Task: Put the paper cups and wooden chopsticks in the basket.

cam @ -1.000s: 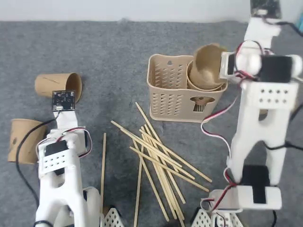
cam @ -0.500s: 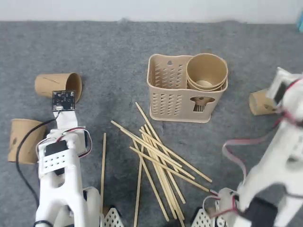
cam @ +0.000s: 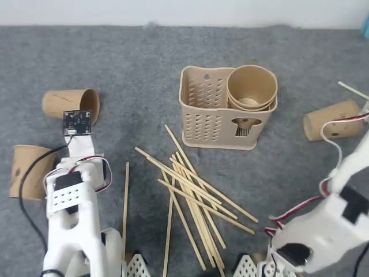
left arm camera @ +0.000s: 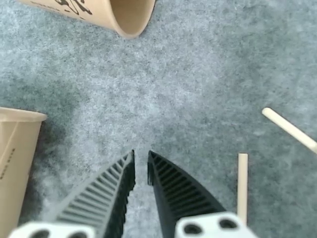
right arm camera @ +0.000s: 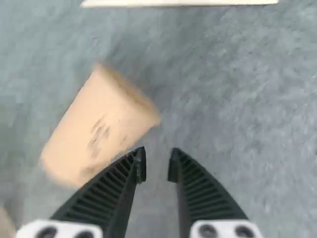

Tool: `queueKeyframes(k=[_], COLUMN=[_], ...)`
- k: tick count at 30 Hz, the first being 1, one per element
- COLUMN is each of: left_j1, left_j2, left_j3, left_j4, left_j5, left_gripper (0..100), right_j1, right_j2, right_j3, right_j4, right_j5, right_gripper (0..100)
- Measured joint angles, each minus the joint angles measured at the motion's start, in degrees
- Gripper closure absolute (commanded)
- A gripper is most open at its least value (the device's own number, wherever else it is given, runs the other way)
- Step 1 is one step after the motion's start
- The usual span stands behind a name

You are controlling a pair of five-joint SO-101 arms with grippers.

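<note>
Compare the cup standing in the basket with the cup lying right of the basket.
The basket cup stands upright, mouth up; the lone cup lies on its side. The basket cup sits inside the basket; the lone cup rests on carpet. Both are brown paper.

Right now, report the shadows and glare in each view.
High view: soft, even light, no glare, the basket barely casting a shadow. Left wrist view: a darker patch of mat beside the near paper cup. Right wrist view: a faint shadow along the lying cup.
</note>
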Motion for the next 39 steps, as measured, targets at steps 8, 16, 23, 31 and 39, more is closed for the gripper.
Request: queueKeyframes(k=[8, 16, 23, 31, 39], left_j1=[-0.1, 0.1, 0.0, 0.0, 0.2], left_j2=[0.0, 0.0, 0.0, 0.0, 0.0], left_j3=[0.0, 0.0, 0.0, 0.0, 0.0], left_j4=[0.0, 0.0, 0.0, 0.0, 0.0], left_j5=[-0.1, -0.2, -0.1, 0.0, 0.0], left_gripper=[96, 96, 96, 96, 96], right_j1=[1.0, -3.7, -11.0, -9.7, -2.7], right_j2=[19.1, 26.6, 26.6, 26.5, 36.8], right_j3=[-12.4, -28.4, -40.4, -49.2, -49.7], right_j4=[-2.9, 10.4, 21.4, 21.6, 13.2], right_j5=[-1.2, -1.3, -1.7, -1.7, -1.7], right_gripper=[99.1, 99.1, 99.1, 99.1, 99.1])
